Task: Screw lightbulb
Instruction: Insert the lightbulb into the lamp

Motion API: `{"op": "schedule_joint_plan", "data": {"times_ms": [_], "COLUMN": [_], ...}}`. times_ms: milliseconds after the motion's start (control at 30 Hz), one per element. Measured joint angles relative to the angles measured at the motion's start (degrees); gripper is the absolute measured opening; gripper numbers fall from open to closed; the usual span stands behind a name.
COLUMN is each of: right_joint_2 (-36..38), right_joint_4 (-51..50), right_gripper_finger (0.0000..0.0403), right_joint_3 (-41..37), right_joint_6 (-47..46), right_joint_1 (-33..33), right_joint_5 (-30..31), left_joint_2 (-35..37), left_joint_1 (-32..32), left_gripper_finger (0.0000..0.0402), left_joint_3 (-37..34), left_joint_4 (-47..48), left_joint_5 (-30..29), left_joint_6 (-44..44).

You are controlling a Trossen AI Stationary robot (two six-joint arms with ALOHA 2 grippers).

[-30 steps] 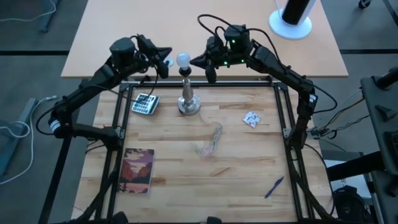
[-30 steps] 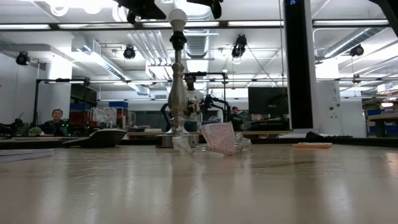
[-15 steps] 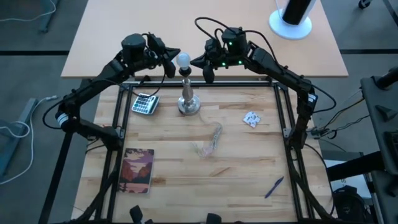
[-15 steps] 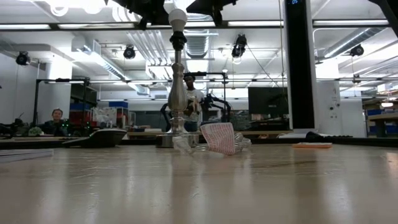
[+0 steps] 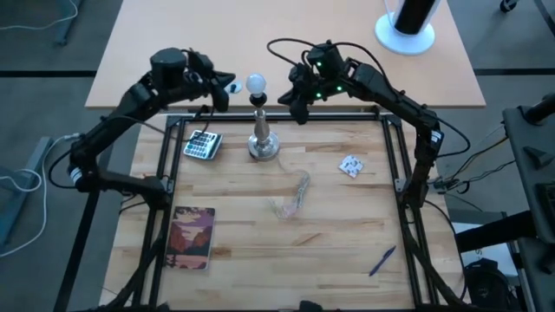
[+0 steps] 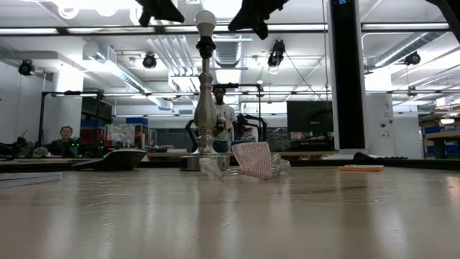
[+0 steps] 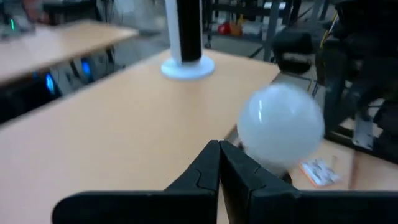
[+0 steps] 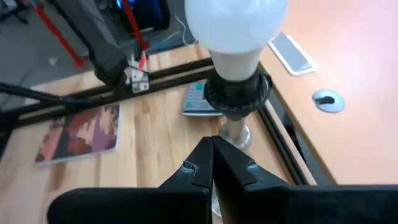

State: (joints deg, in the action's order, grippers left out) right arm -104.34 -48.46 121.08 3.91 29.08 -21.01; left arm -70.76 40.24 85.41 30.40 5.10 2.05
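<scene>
The small white frosted round lightbulb [image 5: 254, 83] sits in the black socket atop the silver baluster-shaped lamp stand [image 5: 262, 139], in the upper middle of the high view on the light wooden table [image 5: 329, 243]. The left pincer [image 5: 227, 89] hangs just left of it and the right pincer [image 5: 295, 102] just right, each with fingers pressed together, holding nothing.
</scene>
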Motion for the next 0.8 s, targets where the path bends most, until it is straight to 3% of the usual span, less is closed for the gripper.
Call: {"op": "schedule_joint_plan", "data": {"times_ms": [467,800], "right_joint_2": [-2.2,-2.2], "right_joint_4": [3.3,1.4], "right_gripper_finger": [0.0000,0.0000], "right_joint_3": [-0.5,-0.5], "right_joint_6": [3.7,2.0], "right_joint_1": [-0.3,-0.3], "right_joint_5": [-0.6,-1.9], "left_joint_2": [6.1,5.2], "left_joint_1": [-2.4,-2.7], "left_gripper_finger": [0.0000,0.0000], "left_joint_3": [-2.6,-2.6], "left_joint_4": [3.9,5.4], "left_joint_5": [0.0,0.0], "left_joint_6": [-11.7,-11.8]}}
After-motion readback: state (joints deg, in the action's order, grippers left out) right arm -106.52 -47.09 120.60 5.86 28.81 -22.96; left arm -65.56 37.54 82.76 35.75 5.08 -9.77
